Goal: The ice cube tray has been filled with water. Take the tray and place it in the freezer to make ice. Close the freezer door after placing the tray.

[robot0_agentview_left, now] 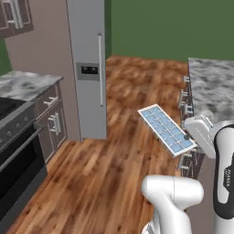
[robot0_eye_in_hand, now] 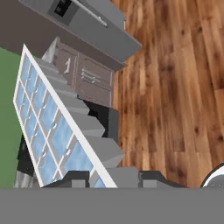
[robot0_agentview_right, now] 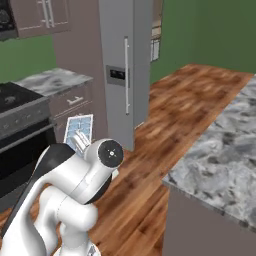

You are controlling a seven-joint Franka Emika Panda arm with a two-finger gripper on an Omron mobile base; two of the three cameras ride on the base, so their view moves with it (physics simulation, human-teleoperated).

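Hand (robot0_agentview_left: 191, 137): closed on 1 short end of the tray (robot0_agentview_left: 166, 129), which it carries clear of any support. In the left base view the tray juts from the hand toward the fridge, sloping down at the held end. In the hand view its long edge runs away from the fingers, cell face showing.

Water (robot0_agentview_left: 170, 133): pale blue in every visible cell. No spill seen.

Location: tray is in the air over the wood floor (robot0_agentview_left: 114, 173), just off the edge of the marble table (robot0_agentview_left: 215, 87), well apart from the freezer.

Freezer door (robot0_agentview_left: 89, 68): appears shut, with the bar handle (robot0_agentview_left: 100, 68) and black dispenser panel (robot0_agentview_left: 87, 70) facing the room. The compartment interior is not visible.

Step in hand, by judgement: transport. Pick-up looks complete; placing and closing are not yet done.

Next move, by judgement: the door must be opened before the tray can go in, and the 1 hand is occupied. The base must also get nearer the fridge. The tray wants levelling; at this tilt the water may run out.

Count: 1 tray, 1 hand, 1 freezer door with 1 handle and 1 panel. Cells: 2 across the short side, about 7 along the length, the held end partly hidden, so the total is unsure. Also 1 oven (robot0_agentview_left: 18, 155) at left.
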